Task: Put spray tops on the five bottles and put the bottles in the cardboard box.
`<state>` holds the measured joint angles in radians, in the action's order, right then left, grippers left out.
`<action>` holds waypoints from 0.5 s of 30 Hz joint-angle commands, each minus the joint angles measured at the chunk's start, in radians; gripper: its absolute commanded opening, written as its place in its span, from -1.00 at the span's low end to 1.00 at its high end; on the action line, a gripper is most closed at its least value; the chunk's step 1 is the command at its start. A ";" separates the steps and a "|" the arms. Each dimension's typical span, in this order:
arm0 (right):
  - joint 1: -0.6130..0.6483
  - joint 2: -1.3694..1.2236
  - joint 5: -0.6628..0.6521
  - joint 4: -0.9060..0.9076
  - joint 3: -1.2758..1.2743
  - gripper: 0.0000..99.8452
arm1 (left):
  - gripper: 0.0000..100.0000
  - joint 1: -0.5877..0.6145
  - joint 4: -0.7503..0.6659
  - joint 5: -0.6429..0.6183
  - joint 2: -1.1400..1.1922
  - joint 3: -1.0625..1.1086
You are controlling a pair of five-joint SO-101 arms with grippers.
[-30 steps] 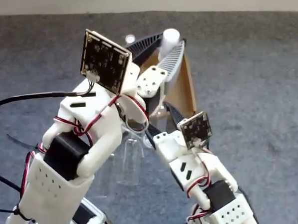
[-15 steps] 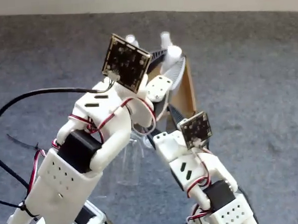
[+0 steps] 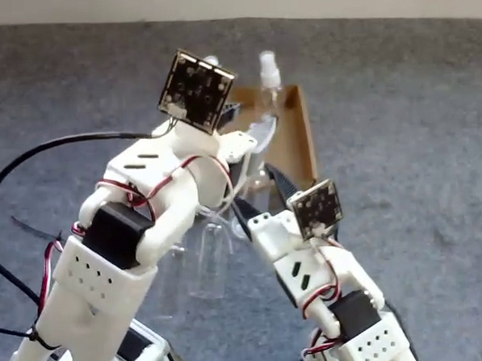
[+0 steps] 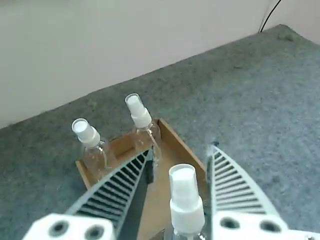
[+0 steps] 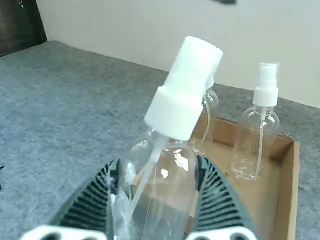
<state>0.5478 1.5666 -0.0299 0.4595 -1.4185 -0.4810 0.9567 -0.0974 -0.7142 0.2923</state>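
Grey carpet [image 5: 60,90]; right gripper [image 5: 157,169] apparently grips bottle [image 5: 165,150].

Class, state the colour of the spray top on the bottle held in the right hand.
White. The spray top shows best in the right wrist view.

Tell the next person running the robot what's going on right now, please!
Left gripper: open, fingers apart on either side of the spray top.
Right gripper: shut on a tilted bottle that wears that top.
Done: two topped bottles stand in the cardboard box.
To do: box the held bottle, then probably top and box the clear bottles on the carpet between the arms, which look topless.
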 commanded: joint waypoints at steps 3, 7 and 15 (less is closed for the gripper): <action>-0.018 0.013 0.009 -0.025 0.005 -0.99 | -0.67 0.019 0.003 0.092 -0.022 -0.110; -0.018 0.013 0.009 -0.025 0.005 -0.99 | -0.76 0.074 -0.003 0.120 -0.016 -0.110; -0.015 0.013 0.009 -0.025 0.005 -0.99 | -0.80 0.076 -0.051 0.216 0.088 -0.070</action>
<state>0.5478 1.5666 -0.0299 0.4595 -1.4185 -0.4181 0.9413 0.0913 -0.6651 0.2325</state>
